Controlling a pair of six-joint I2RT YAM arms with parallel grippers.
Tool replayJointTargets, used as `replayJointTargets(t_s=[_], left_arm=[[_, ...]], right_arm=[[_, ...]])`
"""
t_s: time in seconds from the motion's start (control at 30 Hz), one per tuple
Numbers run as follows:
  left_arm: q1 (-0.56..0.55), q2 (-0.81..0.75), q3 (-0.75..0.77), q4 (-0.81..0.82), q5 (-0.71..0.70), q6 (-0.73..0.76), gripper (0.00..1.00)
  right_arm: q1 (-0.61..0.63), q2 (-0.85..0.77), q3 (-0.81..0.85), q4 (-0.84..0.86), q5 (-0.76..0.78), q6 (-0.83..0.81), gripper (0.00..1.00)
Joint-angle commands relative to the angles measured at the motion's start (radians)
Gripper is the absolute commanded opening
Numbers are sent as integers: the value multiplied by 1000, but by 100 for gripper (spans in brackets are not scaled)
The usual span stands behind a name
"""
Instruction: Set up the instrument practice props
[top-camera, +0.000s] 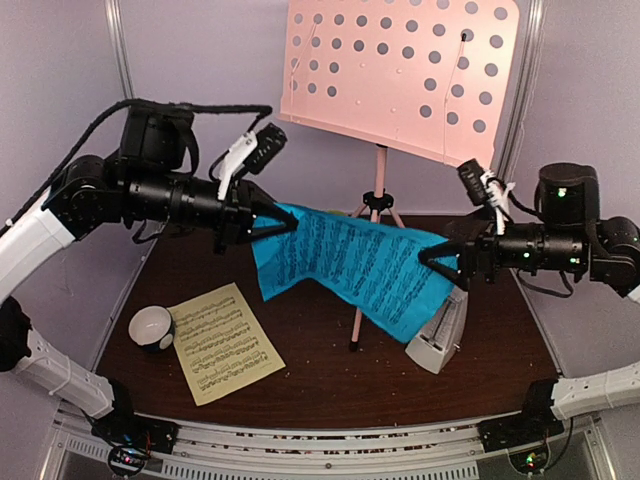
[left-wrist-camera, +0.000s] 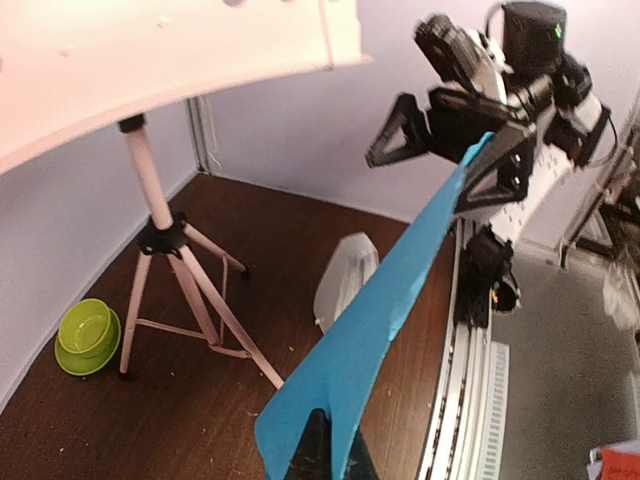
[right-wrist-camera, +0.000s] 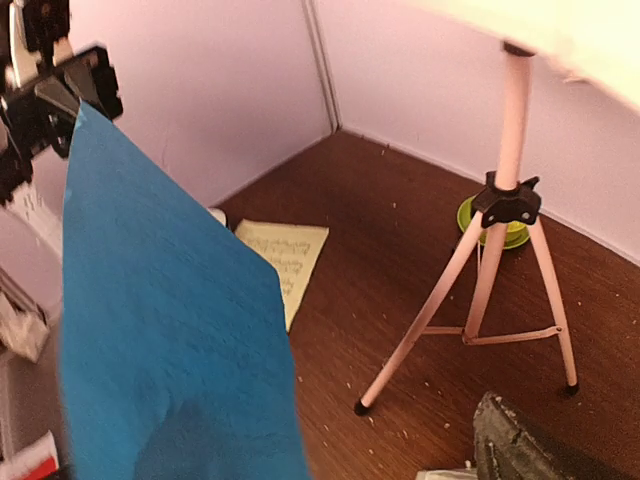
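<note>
Left pincer on page, right pincer open

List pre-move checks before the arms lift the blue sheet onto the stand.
1. Grip of left end effector on blue sheet corner: ok, shut.
2. Grip of right end effector on opposite edge: not ok, open.
3. Sheet off the table, sagging mid-span: ok.
4. The pink music stand upright: ok.
5. Sheet's gap to the stand behind it: cannot tell.
6. Sheet's gap to metronome under its right edge: cannot tell.
</note>
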Motion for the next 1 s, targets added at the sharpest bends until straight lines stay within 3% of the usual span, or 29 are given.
replayJointTargets(t_s=[0.0,0.13,0.27,0.43,0.57,0.67,0.83,0.97], left_arm=[[66,-29,-31,223,41,-263,0],[122,-44,-77,358,74,-473,0],[165,-73,-131,491,63,-651,0],[187,-124,-260,770,41,-874,0],[187,-147,-305,866,30,-944,0],[187,-167,-342,944,45,-976,0],[186,-160,-431,1218,158,-1113,0],[180,-164,-419,1223,203,-1131,0]], right_arm=[[-55,-60,-126,259,-27,274,100],[-61,-172,-326,465,-5,426,100],[-66,-236,-455,546,31,527,100],[-66,-239,-541,609,69,643,100],[-64,-204,-643,859,16,823,100],[-48,-153,-656,1013,20,889,100],[10,8,-587,1280,57,924,100],[44,104,-522,1453,68,929,100]])
